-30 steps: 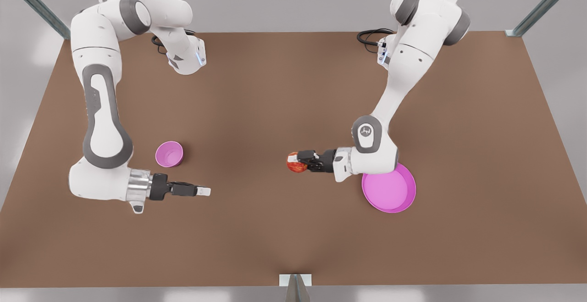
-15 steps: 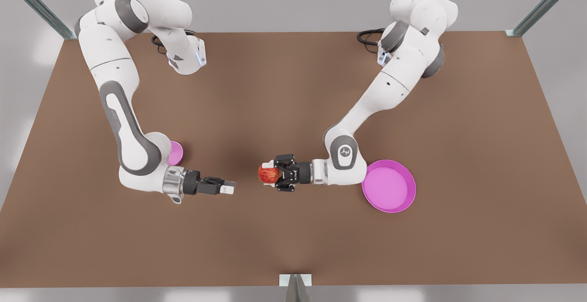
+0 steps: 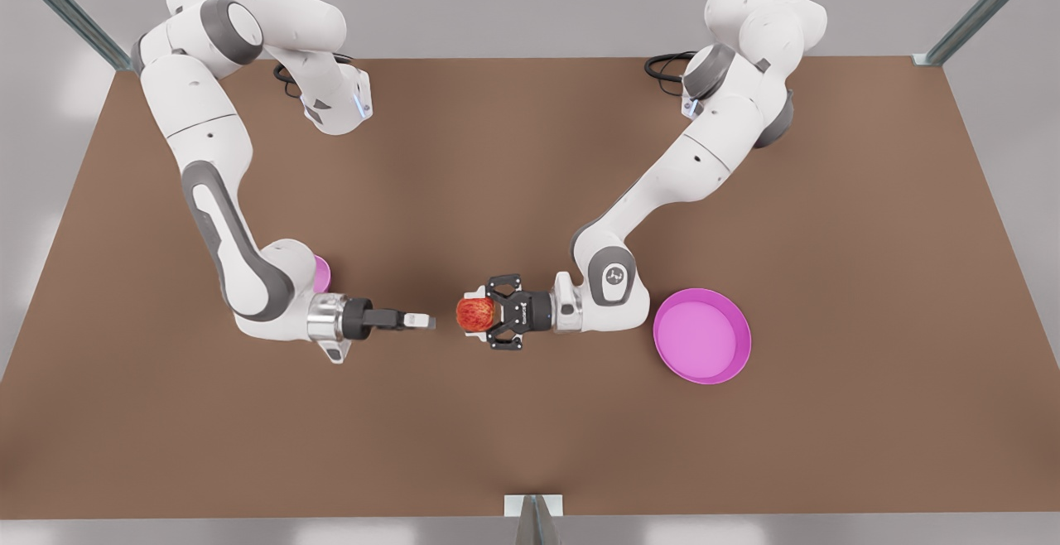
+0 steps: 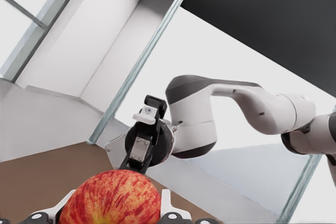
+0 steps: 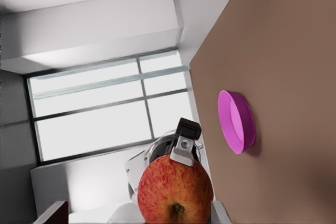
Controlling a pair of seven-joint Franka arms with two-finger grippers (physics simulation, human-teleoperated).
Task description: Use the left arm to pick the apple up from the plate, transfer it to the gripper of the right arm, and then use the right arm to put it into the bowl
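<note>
Front view: the small round red apple with yellow-orange patches [image 3: 473, 314] is held clear of the brown tabletop [image 3: 530, 156], near its middle, clamped between the fingers of the black two-finger left end effector [image 3: 480, 314]. That end effector belongs to the white left arm [image 3: 662, 180], which is seen on the front view's right. The black right end effector [image 3: 421, 320], carried by the white right arm [image 3: 207, 197] on the front view's left, is levelled at the apple and lies just beside it. A narrow gap remains between them, and its fingers are spread wide apart, as is shown in the right wrist view. The wide, shallow magenta-pink plate [image 3: 702, 335] lies bare on the tabletop behind the left arm's wrist. The small, deep magenta-pink bowl [image 3: 321, 273] is largely hidden behind the right arm's wrist.

The step in hand is judged to be the transfer. For the next move, the right end effector's fingers would have to be brought around the free sides of the apple and closed before the left grip is released.

Compared with one second ago, the apple has been carried away from the plate toward the centre. The right end effector has been advanced to meet it, and the bowl, then in full view, has been covered by the right arm.
</note>
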